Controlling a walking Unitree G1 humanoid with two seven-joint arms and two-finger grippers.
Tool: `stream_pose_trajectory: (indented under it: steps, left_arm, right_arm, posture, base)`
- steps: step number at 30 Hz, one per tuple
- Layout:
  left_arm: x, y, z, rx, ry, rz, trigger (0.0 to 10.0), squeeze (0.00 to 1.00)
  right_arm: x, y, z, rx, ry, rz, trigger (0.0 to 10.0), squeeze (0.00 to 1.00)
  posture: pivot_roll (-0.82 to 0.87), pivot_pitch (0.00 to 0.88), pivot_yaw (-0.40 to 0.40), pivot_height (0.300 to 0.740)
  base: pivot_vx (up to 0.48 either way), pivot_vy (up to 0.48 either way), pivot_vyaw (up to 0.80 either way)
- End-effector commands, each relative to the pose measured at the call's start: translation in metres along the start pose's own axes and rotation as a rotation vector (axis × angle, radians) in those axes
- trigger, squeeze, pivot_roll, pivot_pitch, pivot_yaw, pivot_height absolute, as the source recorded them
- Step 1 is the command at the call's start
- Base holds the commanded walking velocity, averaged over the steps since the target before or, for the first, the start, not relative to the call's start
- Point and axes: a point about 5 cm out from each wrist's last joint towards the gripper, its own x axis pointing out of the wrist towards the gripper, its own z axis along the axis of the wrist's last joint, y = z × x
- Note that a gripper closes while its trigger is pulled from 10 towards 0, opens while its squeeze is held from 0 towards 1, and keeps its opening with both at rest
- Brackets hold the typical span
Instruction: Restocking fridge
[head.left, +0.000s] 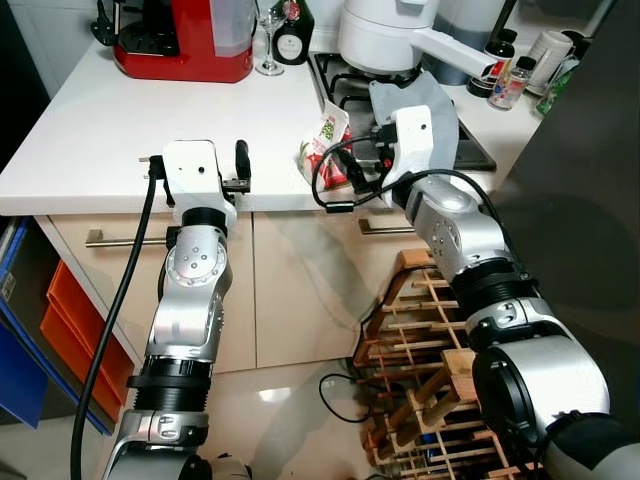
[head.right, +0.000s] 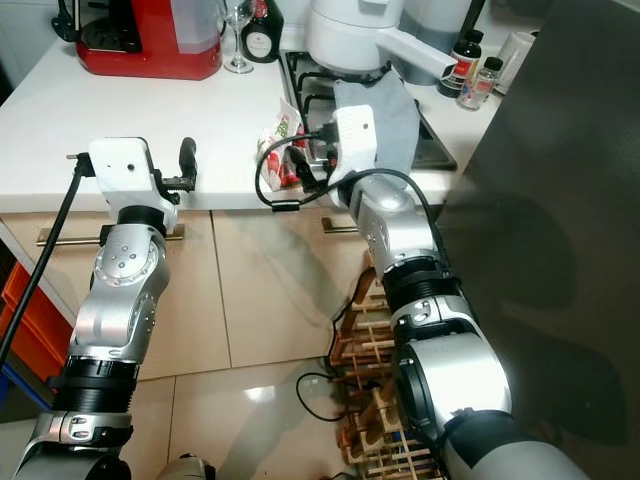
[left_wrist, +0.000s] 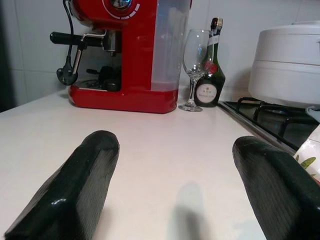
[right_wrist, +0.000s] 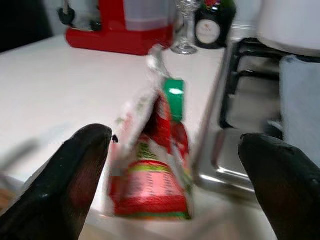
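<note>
A crinkly red-and-white food packet (right_wrist: 155, 165), likely light and soft, is being framed at centre by the spread right gripper (right_wrist: 172, 192); its middle is judged best pinched. The left gripper (left_wrist: 175, 195) is being held released.

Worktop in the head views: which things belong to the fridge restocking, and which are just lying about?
Job:
red-and-white food packet
right end effector, open around the packet

Lying about:
red coffee machine
wine glass
dark bottle
white cooker pot
grey cloth
left end effector, open
</note>
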Motion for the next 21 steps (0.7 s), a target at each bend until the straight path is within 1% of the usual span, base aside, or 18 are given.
stream_pose_trajectory:
  steps: [1,2,3,4,6,7,8,12,15,21]
  left_arm:
    - [-0.002,-0.002,0.003,-0.002,-0.01,-0.016,10.0,0.0]
    - [-0.002,-0.002,0.003,-0.002,-0.009,-0.016,10.0,0.0]
    - [-0.003,-0.003,0.003,-0.001,-0.007,-0.02,10.0,0.0]
    - [-0.003,-0.003,0.003,-0.001,-0.006,-0.022,10.0,0.0]
    - [-0.004,-0.003,0.002,0.0,-0.004,-0.025,10.0,0.0]
    - [-0.004,-0.003,0.002,0.001,-0.003,-0.026,10.0,0.0]
    - [-0.005,-0.004,0.002,0.0,0.0,-0.028,10.0,0.0]
    - [-0.007,-0.005,0.002,-0.002,0.001,-0.028,10.0,0.0]
    - [-0.012,-0.003,0.001,0.002,0.01,-0.022,10.0,0.0]
    - [-0.021,0.002,0.0,0.016,0.025,-0.006,10.0,0.0]
  right_arm:
    - [-0.002,-0.001,0.007,0.007,-0.007,0.015,10.0,0.0]
    - [-0.003,0.0,0.008,0.007,-0.006,0.019,10.0,0.0]
    - [-0.002,0.0,0.012,0.053,-0.008,0.015,10.0,0.0]
    - [-0.001,0.0,0.013,0.067,-0.009,0.015,10.0,0.0]
    - [0.001,0.002,0.016,0.063,-0.016,0.013,10.0,0.0]
    - [0.002,0.003,0.018,0.054,-0.022,0.013,10.0,0.0]
    - [0.007,0.004,0.02,0.018,-0.02,-0.01,10.0,0.0]
    - [0.012,0.004,0.024,-0.002,-0.022,-0.04,10.0,0.0]
    - [0.015,0.002,0.027,-0.062,-0.034,-0.1,10.0,0.0]
    - [0.021,0.004,0.028,-0.096,-0.045,-0.13,10.0,0.0]
  posture:
    - [0.03,0.0,-0.071,0.74]
    - [0.03,0.0,-0.071,0.74]
    - [0.03,0.0,-0.068,0.74]
    - [0.03,0.0,-0.068,0.74]
    - [0.03,0.0,-0.066,0.74]
    - [0.03,0.0,-0.066,0.74]
    - [0.04,0.0,-0.072,0.74]
    - [0.04,0.0,-0.077,0.74]
    - [0.06,0.0,-0.093,0.74]
    - [0.09,0.0,-0.109,0.74]
  base:
    - [0.0,0.0,0.0]
    - [0.0,0.0,0.0]
    - [0.0,0.0,0.0]
    - [0.0,0.0,0.0]
    - [0.0,0.0,0.0]
    - [0.0,0.0,0.0]
    - [0.0,0.0,0.0]
    - [0.0,0.0,0.0]
    - [0.0,0.0,0.0]
    - [0.0,0.0,0.0]
